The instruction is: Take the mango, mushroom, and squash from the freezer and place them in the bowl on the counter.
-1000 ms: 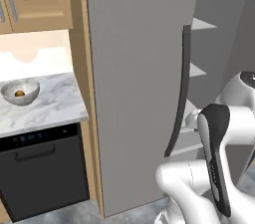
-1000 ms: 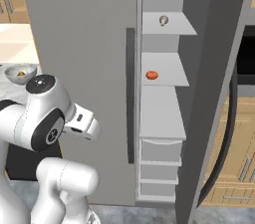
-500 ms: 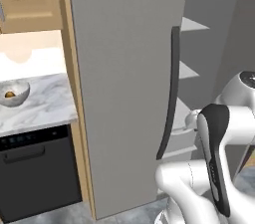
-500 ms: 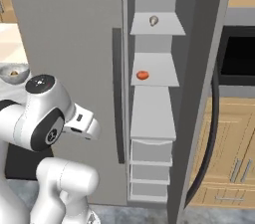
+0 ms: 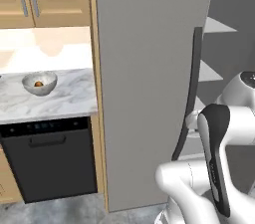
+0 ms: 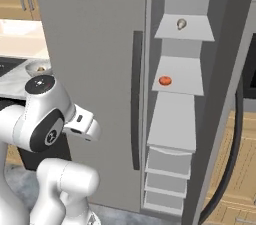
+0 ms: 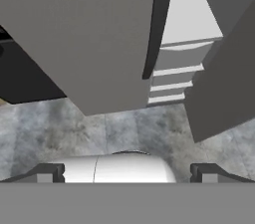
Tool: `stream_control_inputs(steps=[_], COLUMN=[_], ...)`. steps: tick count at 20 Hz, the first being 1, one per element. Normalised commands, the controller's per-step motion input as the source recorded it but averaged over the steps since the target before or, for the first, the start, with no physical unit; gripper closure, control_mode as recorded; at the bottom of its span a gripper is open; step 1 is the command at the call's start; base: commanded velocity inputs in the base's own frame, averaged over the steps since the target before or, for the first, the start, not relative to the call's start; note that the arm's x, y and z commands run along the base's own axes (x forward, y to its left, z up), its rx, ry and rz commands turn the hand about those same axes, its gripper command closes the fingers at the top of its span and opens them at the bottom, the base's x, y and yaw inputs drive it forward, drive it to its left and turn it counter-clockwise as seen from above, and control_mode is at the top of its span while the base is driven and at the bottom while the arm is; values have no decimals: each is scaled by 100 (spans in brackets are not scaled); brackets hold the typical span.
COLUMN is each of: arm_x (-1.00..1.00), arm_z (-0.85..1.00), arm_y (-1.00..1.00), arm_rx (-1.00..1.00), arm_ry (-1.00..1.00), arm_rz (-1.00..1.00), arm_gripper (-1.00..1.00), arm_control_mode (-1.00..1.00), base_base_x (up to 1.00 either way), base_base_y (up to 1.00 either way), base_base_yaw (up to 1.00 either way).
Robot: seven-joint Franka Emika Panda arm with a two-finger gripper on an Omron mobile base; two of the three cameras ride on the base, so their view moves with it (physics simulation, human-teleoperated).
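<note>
Two dark fingertips (image 7: 50,172) are standing wide apart on the gripper (image 7: 127,173), grasping nothing, above the grey floor (image 7: 99,128); beyond, the freezer (image 6: 100,44) is standing open; the mushroom (image 6: 181,24) is sitting on an upper shelf (an orange-red item (image 6: 165,80) below); leftward, the bowl (image 5: 39,82) is resting on the counter (image 5: 60,99).

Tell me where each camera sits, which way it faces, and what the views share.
Left base view: behind the arm, left side; faces the freezer, counter and bowl.
Right base view: behind, right side; faces the open freezer shelves, mushroom; arm lower left.
Hand view: on the hand, looking down at the floor and freezer door; gripper open.
All share the freezer.
</note>
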Motion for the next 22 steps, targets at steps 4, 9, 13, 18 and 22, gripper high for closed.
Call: stream_control_inputs(steps=[4,9,13,18,22], arm_x=[0,0,0,0,0], arm_z=[0,0,0,0,0], arm_y=[0,0,0,0,0], arm_rx=[0,0,0,0,0], arm_ry=[0,0,0,0,0], arm_rz=[0,0,0,0,0], arm_gripper=[-100,-100,-100,-100,-100], arm_control_mode=[100,100,100,100,100], base_base_x=[10,4,12,21,23], base_base_y=[-2,0,-8,-19,-29], base_base_yaw=[20,4,0,0,-1])
